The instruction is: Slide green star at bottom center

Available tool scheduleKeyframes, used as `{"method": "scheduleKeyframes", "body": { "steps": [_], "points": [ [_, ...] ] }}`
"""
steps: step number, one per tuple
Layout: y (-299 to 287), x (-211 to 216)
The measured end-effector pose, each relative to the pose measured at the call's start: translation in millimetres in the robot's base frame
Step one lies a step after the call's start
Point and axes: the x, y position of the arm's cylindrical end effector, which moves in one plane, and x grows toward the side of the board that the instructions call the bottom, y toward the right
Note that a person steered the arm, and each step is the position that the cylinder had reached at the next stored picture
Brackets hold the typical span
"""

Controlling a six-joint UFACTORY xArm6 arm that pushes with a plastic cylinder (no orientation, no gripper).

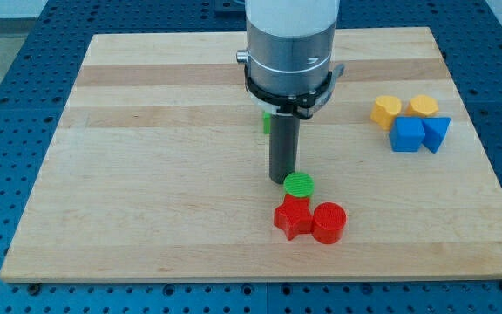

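- Our arm [290, 39] ends in a smooth dark rod with no jaws, so it grasps nothing; my tip [283, 180] rests on the pale, grained wooden board [146, 174].
- A green cylinder [299, 184] sits just beside the tip, toward the view's bottom right.
- Touching below it are a red star [293, 219] and a red cylinder [329, 222], near the bottom edge.
- A green block [267, 120], likely the star, peeks out behind the rod, mostly hidden.
- At the view's right, two yellow blocks [386, 111] [423, 106] cluster with a blue cube [406, 135] and a blue triangular block [437, 133].
- The board's left half is bare wood.
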Motion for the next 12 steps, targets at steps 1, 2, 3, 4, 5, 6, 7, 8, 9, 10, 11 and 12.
{"method": "scheduleKeyframes", "body": {
  "steps": [1, 2, 3, 4, 5, 6, 7, 8, 9, 10, 11, 12],
  "points": [
    [-2.3, -11.3],
    [-36.2, -26.4],
    [-74.2, -50.5],
    [-88.2, -90.4],
    [-84.8, -132.8],
    [-44.3, -150.9],
    [-7.5, -150.9],
    [-4.5, -137.8],
    [-4.5, -118.0],
    [-4.7, -99.4],
    [-4.7, -80.9],
    [-3.1, -80.6]
  ]
}}
